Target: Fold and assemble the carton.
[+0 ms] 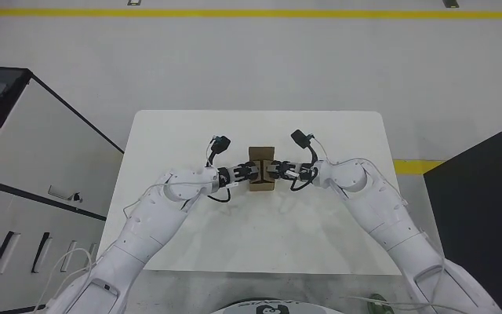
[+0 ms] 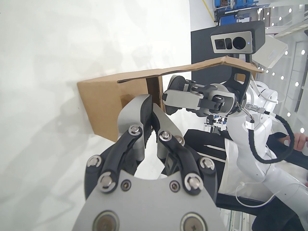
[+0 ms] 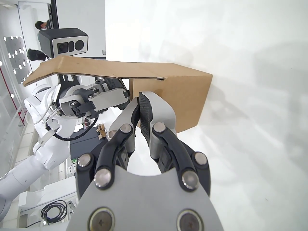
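The white counter [image 1: 329, 235] takes up the middle of the top view. The two arms come in from the lower left and lower right of that frame and meet near its centre, one on each side of the carton [image 1: 261, 155]. The brown carton rests on the counter at the centre, a little toward the upper edge. One long flap [image 2: 216, 64] stands out flat from its open end. The left fingers [image 2: 131, 111] are closed, pads together, with their tips at the edge of that open end. I cannot tell whether any card is pinched between them. The right fingers [image 3: 158, 109] are closed the same way, tips at the same open end, just beside the left ones.
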You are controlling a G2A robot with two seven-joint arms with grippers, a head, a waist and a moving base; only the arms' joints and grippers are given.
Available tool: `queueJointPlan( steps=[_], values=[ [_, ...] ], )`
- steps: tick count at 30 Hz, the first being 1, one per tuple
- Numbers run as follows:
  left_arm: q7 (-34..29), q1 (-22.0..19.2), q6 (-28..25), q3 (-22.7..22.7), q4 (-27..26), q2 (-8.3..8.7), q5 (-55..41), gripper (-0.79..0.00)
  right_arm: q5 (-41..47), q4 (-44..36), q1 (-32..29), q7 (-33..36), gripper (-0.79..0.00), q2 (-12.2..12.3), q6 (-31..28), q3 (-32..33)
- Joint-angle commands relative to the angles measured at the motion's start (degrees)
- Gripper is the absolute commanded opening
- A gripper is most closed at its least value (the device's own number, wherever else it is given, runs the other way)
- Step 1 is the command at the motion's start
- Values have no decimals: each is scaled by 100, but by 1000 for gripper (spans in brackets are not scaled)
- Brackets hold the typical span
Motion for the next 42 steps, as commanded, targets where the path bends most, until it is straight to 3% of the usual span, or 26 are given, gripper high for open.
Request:
queueJointPlan(
  steps=[1,13,20,21,22,23,24,25,31,39,42],
  values=[
    [7,-12,-1,-5,4,-5,-16,-785,3,17,15,1,-785,-7,1,-5],
    [24,-24,55,-18,44,-25,-11,-785,26,95,53,54,-785,-25,16,3],
    [-24,44,-215,-165,-97,5,-96,-785,358,97,34,229,-785,5,-258,217],
    [-78,71,-284,-194,-162,14,-135,-690,449,85,18,283,-785,18,-319,283],
    [-144,93,-342,-225,-229,26,-154,0,561,72,-10,372,-785,34,-389,354],
    [-187,103,-385,-242,-287,35,-136,0,699,32,-35,574,-770,51,-501,412],
    [-187,103,-385,-242,-287,35,-136,0,759,11,-46,717,-249,68,-594,457],
    [-187,103,-385,-242,-287,35,-136,0,759,11,-46,717,0,68,-594,457],
    [-187,103,-385,-242,-287,35,-136,0,759,11,-46,717,0,68,-594,457],
    [-505,533,-1153,-588,-690,147,-499,0,1513,-158,-316,1034,0,183,-959,1009],
    [-498,543,-1183,-607,-717,153,-474,0,1536,-165,-320,1060,0,188,-968,1029]
  ],
)
